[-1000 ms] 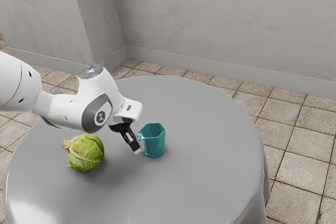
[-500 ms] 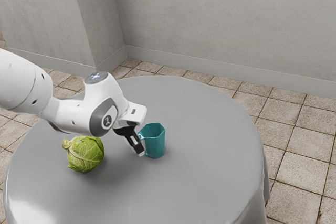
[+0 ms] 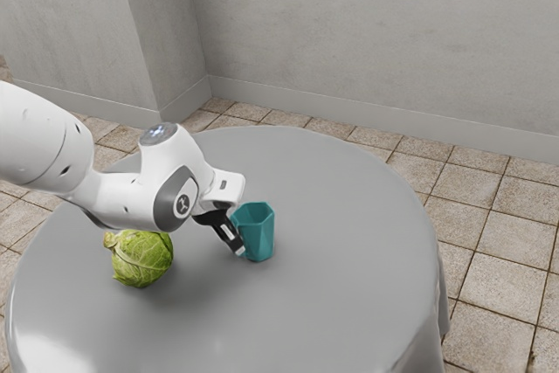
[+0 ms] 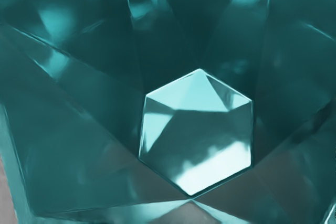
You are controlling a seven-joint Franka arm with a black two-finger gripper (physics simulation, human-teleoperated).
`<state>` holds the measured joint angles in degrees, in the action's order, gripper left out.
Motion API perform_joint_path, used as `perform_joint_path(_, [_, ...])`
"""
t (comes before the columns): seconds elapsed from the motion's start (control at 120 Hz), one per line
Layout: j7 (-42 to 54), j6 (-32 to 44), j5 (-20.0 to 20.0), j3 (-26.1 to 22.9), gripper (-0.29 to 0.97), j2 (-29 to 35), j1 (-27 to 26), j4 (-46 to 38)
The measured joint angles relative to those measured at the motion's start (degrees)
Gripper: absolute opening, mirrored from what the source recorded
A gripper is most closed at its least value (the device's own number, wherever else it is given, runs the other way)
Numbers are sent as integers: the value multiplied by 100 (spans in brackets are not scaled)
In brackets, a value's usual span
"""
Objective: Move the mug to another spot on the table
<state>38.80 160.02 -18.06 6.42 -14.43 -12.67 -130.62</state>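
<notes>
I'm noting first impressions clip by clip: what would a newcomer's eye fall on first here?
The teal faceted mug near the middle of the round grey table, with the black pincer at its side facing the exterior view's left. Next, the green cabbage to the exterior view's left of the mug, just below the white arm. The wrist view looks down into the mug at its hexagonal floor.
</notes>
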Motion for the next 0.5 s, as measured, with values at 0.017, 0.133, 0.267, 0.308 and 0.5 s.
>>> perform_joint_path(0.017, [1, 17, -23, 0, 19, -2, -2, -2])
perform_joint_path(0.133, [8, 162, -182, 0, 18, -29, -62, -3])
perform_joint_path(0.267, [14, 324, -398, 0, 15, -15, -109, -1])
perform_joint_path(0.308, [15, 358, -443, 0, 15, -2, -116, -1])
perform_joint_path(0.5, [22, 450, -551, -1, 11, 167, -122, -40])
